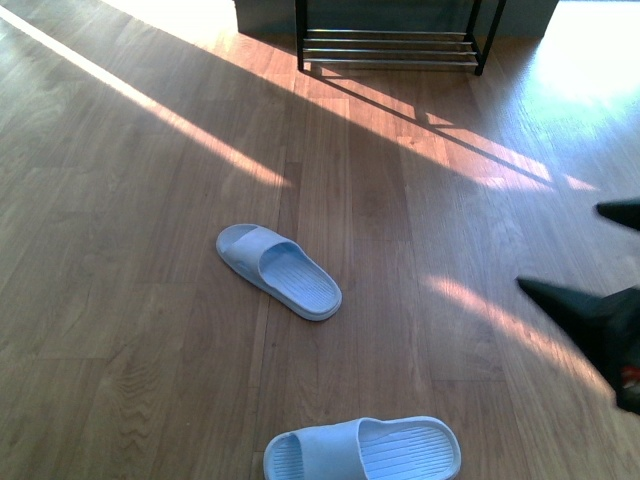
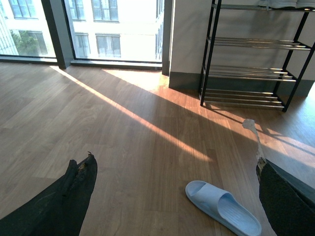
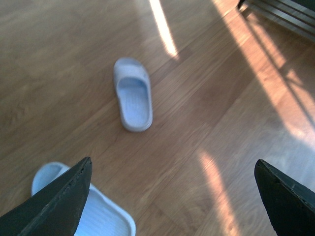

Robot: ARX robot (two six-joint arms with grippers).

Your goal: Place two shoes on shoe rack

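Note:
The two shoes are pale blue slide sandals lying on the wood floor. One shoe (image 1: 280, 272) lies mid-floor, also seen in the left wrist view (image 2: 224, 209) and the right wrist view (image 3: 133, 93). The other shoe (image 1: 365, 450) lies at the near edge, partly behind a finger in the right wrist view (image 3: 106, 219). The shoe rack (image 1: 390, 48) stands at the far wall, black-framed with chrome rods (image 2: 246, 73). My right gripper (image 1: 560, 248) hangs open at the right, apart from both shoes (image 3: 172, 162). My left gripper (image 2: 175, 161) is open and empty, above the floor.
Bright sun stripes cross the floor (image 1: 200, 140). Tall windows (image 2: 98, 29) and a wall with a dark skirting (image 2: 184, 81) lie beyond the rack. Pale items sit on the rack's top shelf (image 2: 283, 4).

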